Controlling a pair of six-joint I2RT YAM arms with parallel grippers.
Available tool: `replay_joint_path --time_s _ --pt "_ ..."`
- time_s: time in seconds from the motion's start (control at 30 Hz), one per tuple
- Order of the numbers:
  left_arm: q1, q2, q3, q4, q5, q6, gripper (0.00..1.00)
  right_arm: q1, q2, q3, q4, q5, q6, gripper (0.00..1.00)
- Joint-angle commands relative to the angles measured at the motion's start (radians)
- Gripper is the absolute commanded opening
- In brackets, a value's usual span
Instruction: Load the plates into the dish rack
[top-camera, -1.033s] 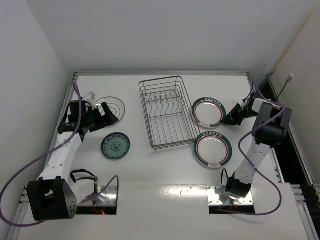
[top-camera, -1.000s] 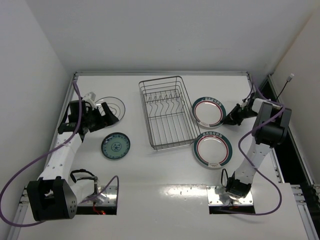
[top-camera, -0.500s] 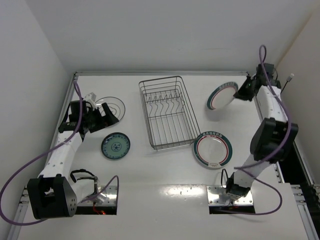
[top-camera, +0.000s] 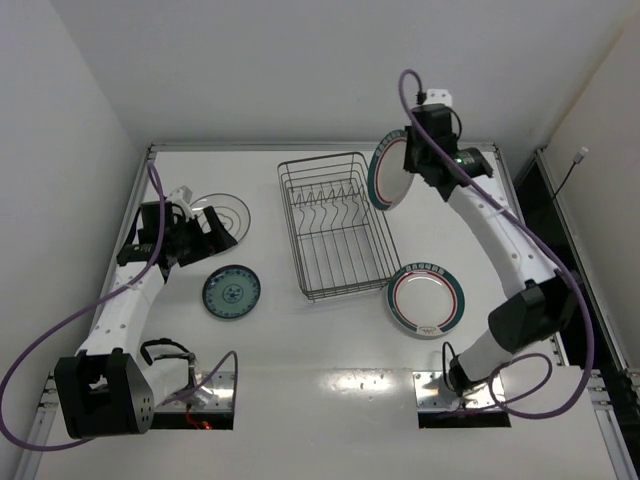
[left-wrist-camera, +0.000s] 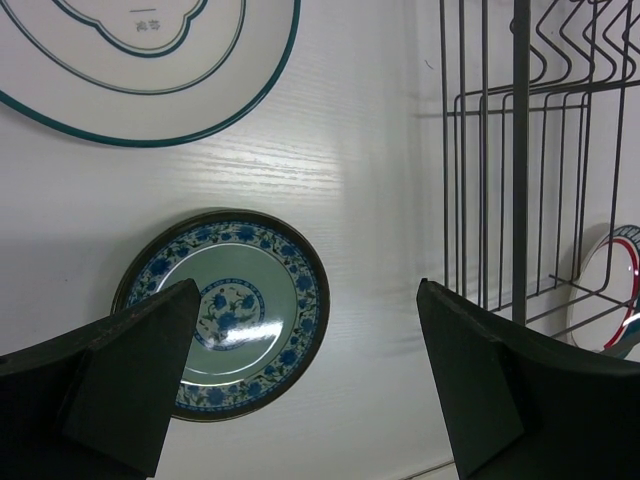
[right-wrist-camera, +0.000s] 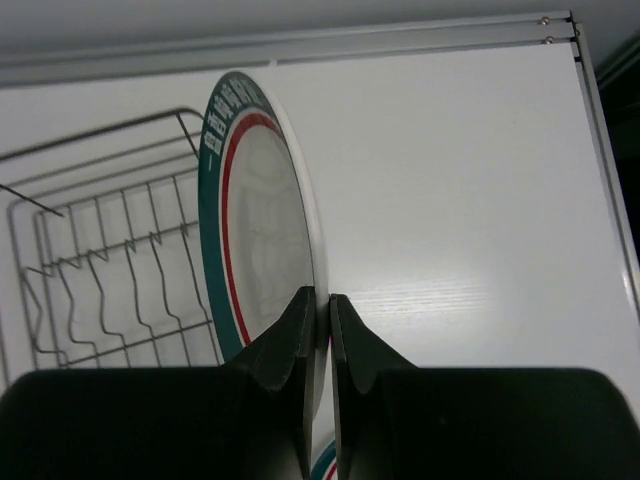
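My right gripper (top-camera: 413, 160) (right-wrist-camera: 322, 296) is shut on the rim of a white plate (top-camera: 386, 173) (right-wrist-camera: 256, 228) with green and red rings. It holds the plate on edge in the air by the far right corner of the grey wire dish rack (top-camera: 335, 226) (right-wrist-camera: 100, 262). A second ringed plate (top-camera: 425, 298) lies flat to the right of the rack. The small teal plate (top-camera: 231, 292) (left-wrist-camera: 225, 312) and the white plate (top-camera: 223, 212) (left-wrist-camera: 140, 60) with thin green rings lie to its left. My left gripper (top-camera: 221, 232) (left-wrist-camera: 307, 290) hangs open between those two, holding nothing.
White walls close the table at the back and on both sides. A raised metal rail (top-camera: 320, 146) runs along the far edge. Purple cables (top-camera: 40, 350) trail from both arms.
My right arm has lifted the ringed plate off the table right of the rack, swung it up and left, and turned it on edge. The left arm has not moved.
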Motion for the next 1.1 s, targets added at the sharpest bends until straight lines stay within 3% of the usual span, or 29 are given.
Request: replay_joint_path --time_s 0.0,0.47,0.73,0.83,1.0,1.07 --pt "-0.004 -0.001 0.026 0.013 -0.005 0.018 0.88 0.09 0.055 0.029 0.038 0.192 -0.08 0.0" --pt "-0.004 0.008 0.026 0.013 -0.005 0.018 0.88 0.239 0.198 0.052 0.116 0.433 -0.218 0.0" --pt "-0.004 0.017 0.026 0.013 -0.005 0.018 0.88 0.269 0.261 0.034 0.17 0.394 -0.261 0.0" --pt "-0.004 0.017 0.026 0.013 -0.005 0.018 0.88 0.269 0.326 0.086 0.115 0.355 -0.249 0.0" --pt "-0.004 0.017 0.026 0.004 -0.005 0.018 0.88 0.269 0.376 0.207 -0.023 0.292 -0.185 0.14" --pt "-0.004 0.017 0.026 0.004 -0.005 0.018 0.88 0.269 0.387 0.239 -0.048 0.283 -0.174 0.25"
